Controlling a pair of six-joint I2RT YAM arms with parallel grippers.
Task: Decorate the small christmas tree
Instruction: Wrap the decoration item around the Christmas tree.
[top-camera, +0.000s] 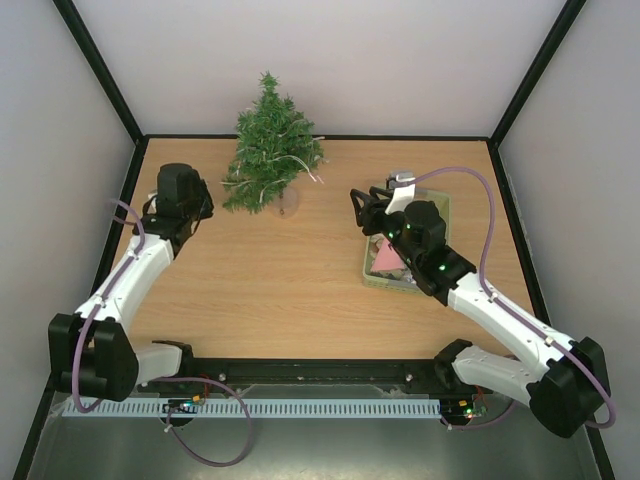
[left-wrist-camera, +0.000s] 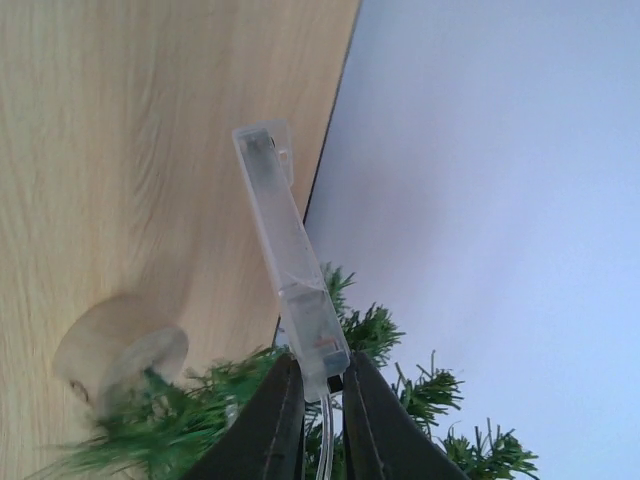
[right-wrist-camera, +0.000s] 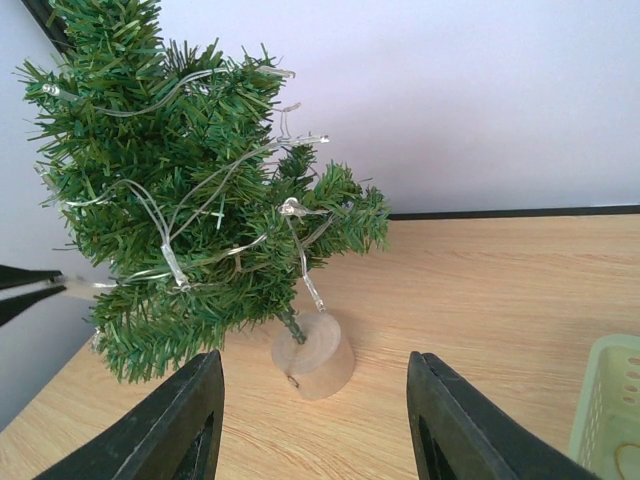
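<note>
The small christmas tree (top-camera: 268, 150) stands on a round wooden base (right-wrist-camera: 313, 356) at the back of the table, tilted, with a clear light string (right-wrist-camera: 300, 255) wound through its branches. My left gripper (left-wrist-camera: 318, 368) is shut on the end of the string's clear battery box (left-wrist-camera: 285, 240), just left of the tree (left-wrist-camera: 160, 425). In the top view that gripper (top-camera: 200, 208) sits close to the tree's left side. My right gripper (right-wrist-camera: 315, 420) is open and empty, a little short of the base and facing the tree (right-wrist-camera: 180, 180). It hovers by the basket (top-camera: 362, 205).
A pale green basket (top-camera: 437, 212) holding pink and white items lies under the right arm; its corner (right-wrist-camera: 610, 400) shows at the right. White walls with black frame edges (top-camera: 320, 136) close in the wooden table (top-camera: 260, 280) behind and at both sides.
</note>
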